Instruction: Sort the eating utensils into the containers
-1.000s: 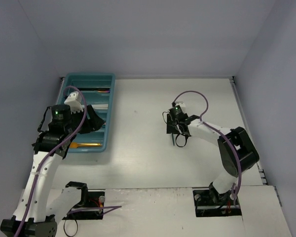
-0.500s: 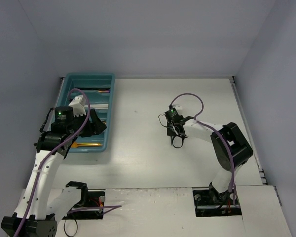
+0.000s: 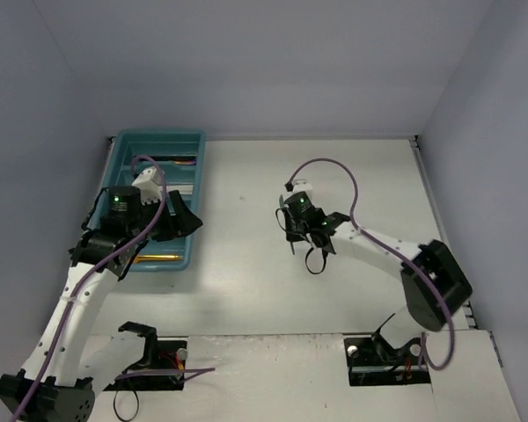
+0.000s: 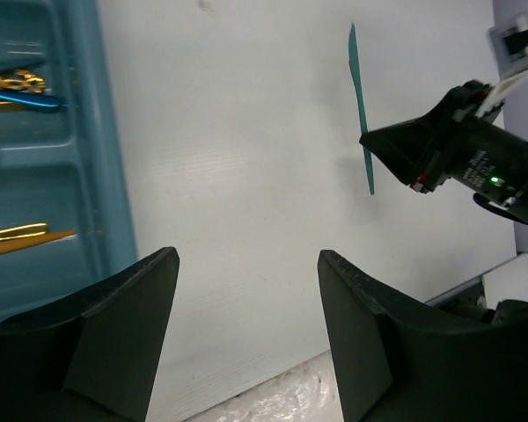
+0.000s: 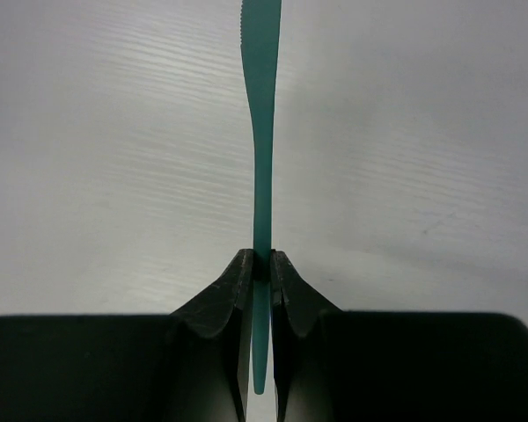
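Shifted leftward, right end effector (image 5: 260, 265) pinches teal knife (image 5: 262, 132) between its fingertips.

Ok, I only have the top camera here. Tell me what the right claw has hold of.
Observer: The right claw is shut on a teal knife. It pinches the handle, and the serrated blade points away from the claw.
Operator: Now check the left claw.
Observer: The left claw is open and empty.
Operator: Give me what its camera shows in the tray.
Observer: In the tray, a blue utensil lies in one compartment and a gold utensil lies in the neighbouring one.
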